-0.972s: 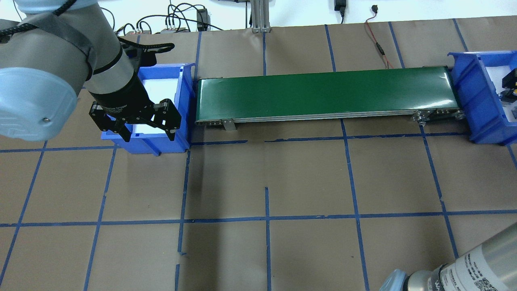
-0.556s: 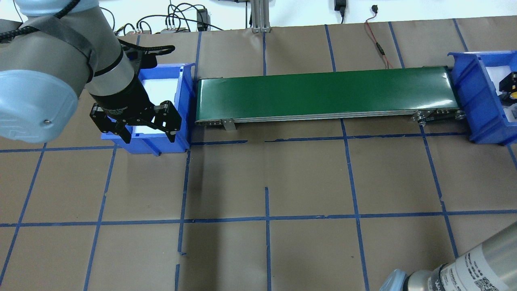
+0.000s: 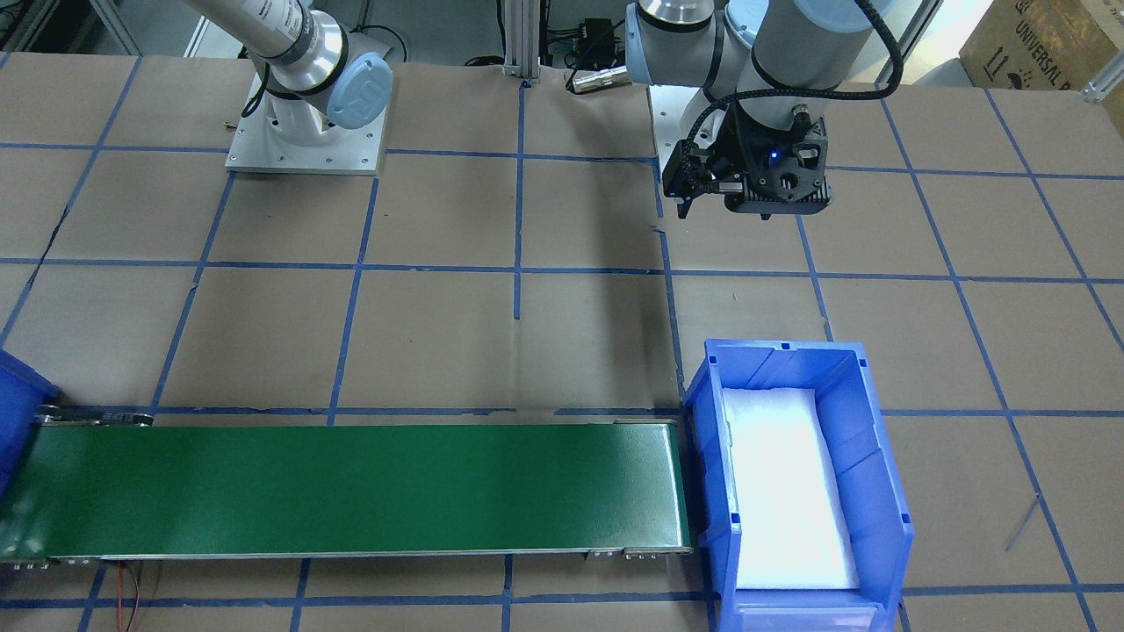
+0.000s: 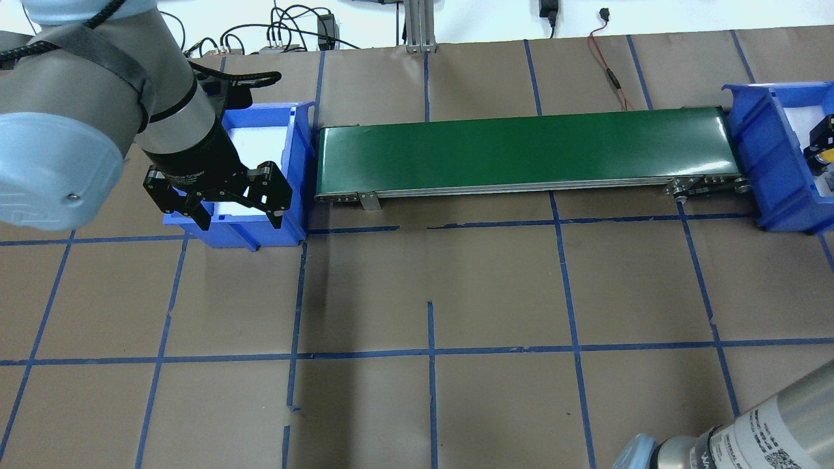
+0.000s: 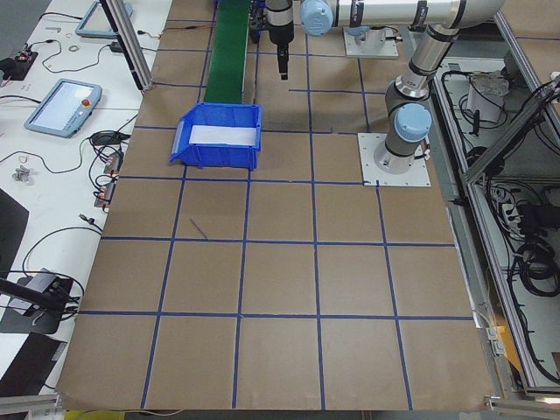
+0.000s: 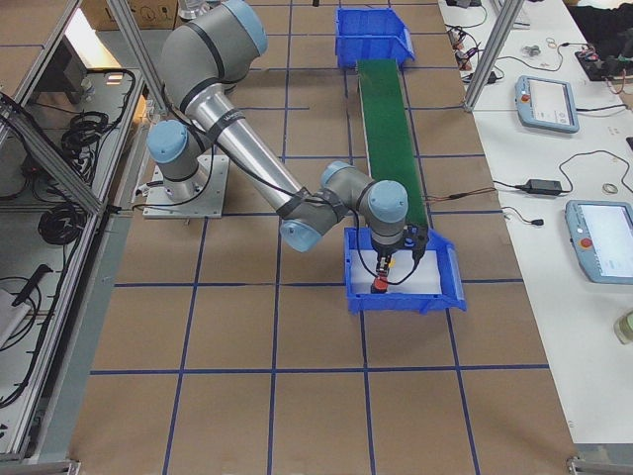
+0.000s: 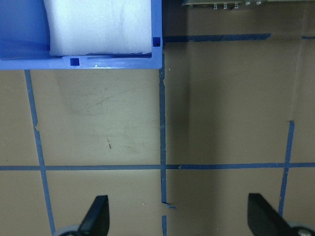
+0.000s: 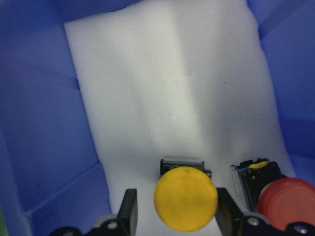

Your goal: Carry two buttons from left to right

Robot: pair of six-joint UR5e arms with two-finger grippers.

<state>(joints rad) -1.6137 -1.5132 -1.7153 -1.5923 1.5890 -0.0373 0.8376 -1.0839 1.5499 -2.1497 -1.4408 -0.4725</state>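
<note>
Button, yellow [image 8: 185, 198]: upright on the white foam pad [image 8: 172, 88] inside the right blue bin [image 8: 29, 123], about mid-width of the pad. Its dark base shows behind the cap.

Button, red [image 8: 285, 201]: just beside the yellow one, toward the pad's edge and the bin wall. It is partly cut off by the wrist view's frame. Bare foam runs from both buttons to the far wall.

Gripper, right [image 8: 176, 196]: down inside that bin, one finger on each side of the yellow cap, narrowly spaced. A sliver of foam shows at one side. Whether the pads press the cap cannot be told.

Gripper, left [image 4: 241, 223]: jaws spread wide, raised over bare paper on the robot's side of the near rim of the left blue bin [image 4: 294, 163].

Conveyor belt [image 4: 521, 146]: green, spanning bin to bin, each end just beside a bin wall.

Table [image 4: 495, 286]: brown paper with a blue tape grid, a broad bare stretch between belt and robot bases.
</note>
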